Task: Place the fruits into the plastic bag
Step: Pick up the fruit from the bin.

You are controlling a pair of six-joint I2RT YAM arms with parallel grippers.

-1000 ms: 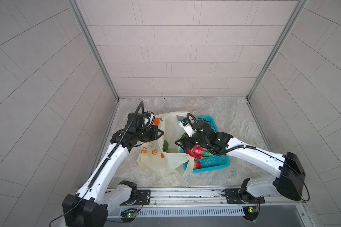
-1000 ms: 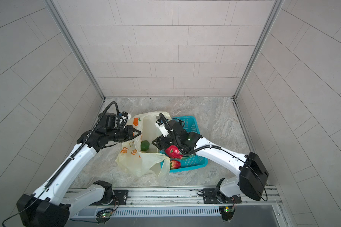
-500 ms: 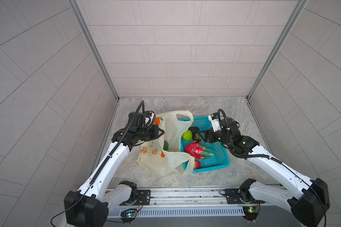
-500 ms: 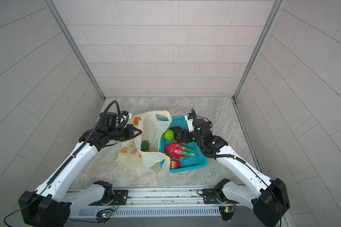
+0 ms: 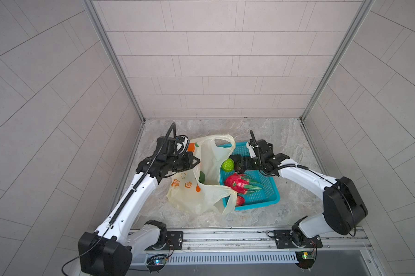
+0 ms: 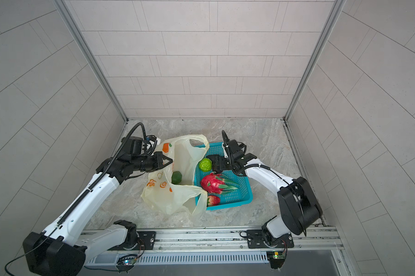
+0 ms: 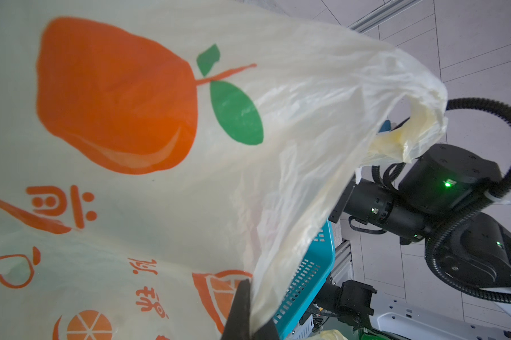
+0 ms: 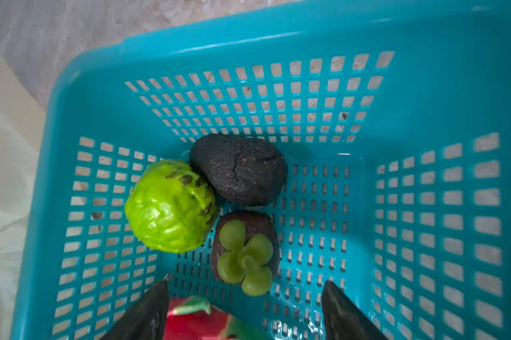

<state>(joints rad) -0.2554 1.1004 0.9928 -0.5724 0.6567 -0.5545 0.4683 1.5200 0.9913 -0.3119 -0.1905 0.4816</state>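
Biggest worry: the left gripper [image 5: 195, 162] is pinched shut on a thin fold of the bag [image 5: 209, 165], and that's all that's holding the mouth up. The film looks slippery, so if it slides out the mouth probably flops shut.

One green fruit [image 6: 176, 177] sits inside the bag. The rest are in the basket [image 5: 270, 191] right beside it.

The right gripper [image 6: 215, 165] hangs spread wide and empty over the basket's far end, above the purple fruit [image 8: 245, 250]. That one is packed against the lime fruit [image 8: 170, 206] and the black fruit [image 8: 239, 169], so a closing finger could shove a neighbour or catch two. The dragon fruit [image 5: 237, 182] lies right by the fingers and might get bumped.

In the way: the basket wall between the fruits and the bag, plus a handle [image 5: 229, 203] drooping over the basket corner by the strawberry [image 5: 240, 201].
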